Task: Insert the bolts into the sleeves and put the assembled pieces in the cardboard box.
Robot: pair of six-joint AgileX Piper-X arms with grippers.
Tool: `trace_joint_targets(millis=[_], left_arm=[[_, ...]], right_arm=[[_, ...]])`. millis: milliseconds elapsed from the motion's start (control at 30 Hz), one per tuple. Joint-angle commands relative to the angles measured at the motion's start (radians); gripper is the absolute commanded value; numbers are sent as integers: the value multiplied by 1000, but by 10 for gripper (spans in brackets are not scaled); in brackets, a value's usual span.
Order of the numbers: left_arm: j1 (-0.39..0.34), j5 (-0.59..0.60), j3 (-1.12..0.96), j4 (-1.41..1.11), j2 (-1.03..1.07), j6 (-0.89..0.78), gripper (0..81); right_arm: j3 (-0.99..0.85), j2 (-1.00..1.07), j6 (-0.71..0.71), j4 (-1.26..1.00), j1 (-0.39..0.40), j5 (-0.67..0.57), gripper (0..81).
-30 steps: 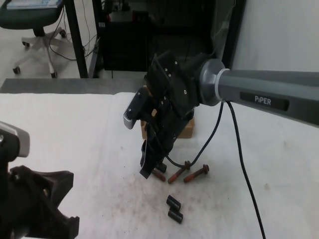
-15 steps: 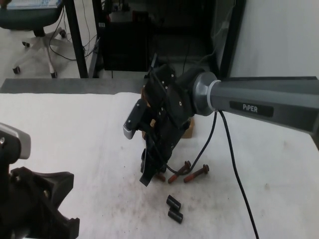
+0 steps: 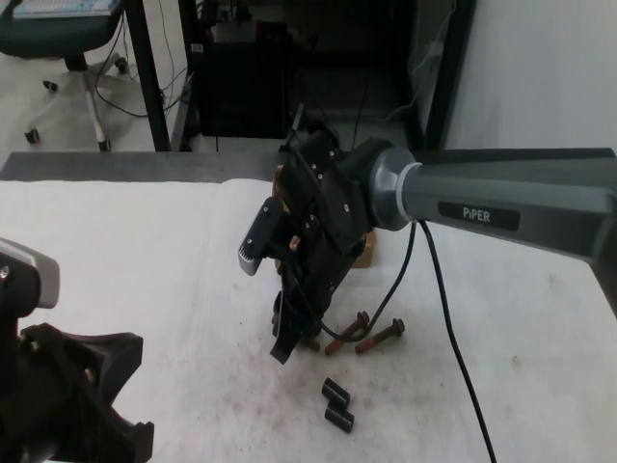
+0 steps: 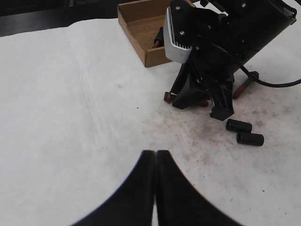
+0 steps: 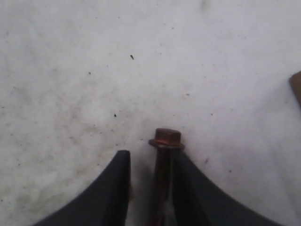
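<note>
White cloth [image 5: 70, 70] lies beneath our right pincer [image 5: 149, 156], now lowered. Its part-open fingers [image 5: 113, 188] straddle a rusty bolt [image 5: 165, 138]; we close next.

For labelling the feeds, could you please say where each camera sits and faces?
High: behind, facing forward-down over white bench; left arm, right arm show.
Left wrist: on left arm, facing brown cardboard box; shut left tool shows.
Right wrist: on right arm, facing down; open right tool straddles rusty hex-head bolt.
First two share black cylindrical sleeves.
</note>
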Motion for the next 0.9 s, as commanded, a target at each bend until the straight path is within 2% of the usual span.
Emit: trace_joint_targets(millis=[0, 100, 267, 667, 733, 867], left_arm=[[1, -8, 2, -11, 1, 1, 3], [1, -8, 2, -11, 1, 1, 3], [1, -8, 2, -11, 1, 1, 3], [1, -8, 2, -11, 1, 1, 3], [1, -8, 2, -11, 1, 1, 3], [1, -8, 2, -11, 1, 1, 3]], right_arm=[[-5, 0, -9, -12, 1, 2, 274], [-3, 0, -9, -9, 1, 2, 218], [-3, 0, -9, 5, 1, 50, 8], [-3, 0, -7, 59, 1, 53, 1], [-3, 0, -7, 82, 1, 23, 54], [-3, 0, -7, 90, 1, 34, 253]])
